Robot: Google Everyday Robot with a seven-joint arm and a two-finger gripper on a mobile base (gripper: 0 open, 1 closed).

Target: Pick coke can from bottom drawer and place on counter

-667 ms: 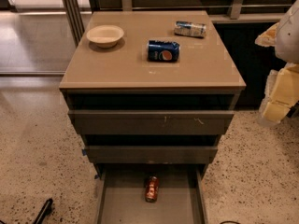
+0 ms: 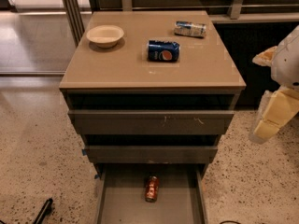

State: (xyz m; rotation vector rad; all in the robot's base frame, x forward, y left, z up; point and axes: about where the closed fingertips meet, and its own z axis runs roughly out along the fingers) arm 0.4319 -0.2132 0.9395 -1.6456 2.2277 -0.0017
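The coke can [image 2: 152,189], red-orange, lies on its side in the middle of the open bottom drawer [image 2: 117,204], the lowest tray of the cabinet. The tan counter [image 2: 140,71] is the cabinet's top. My gripper [image 2: 275,113], a pale cream and white shape, hangs at the right edge of the view, beside the cabinet at the height of the upper drawers. It is well above and to the right of the can and touches nothing.
On the counter lie a dark blue Pepsi can [image 2: 163,51], a blue-and-white can [image 2: 190,29] at the back right and a cream bowl [image 2: 105,35] at the back left. Two wider drawers [image 2: 149,122] are above the bottom one. A black object [image 2: 43,211] is on the floor at lower left.
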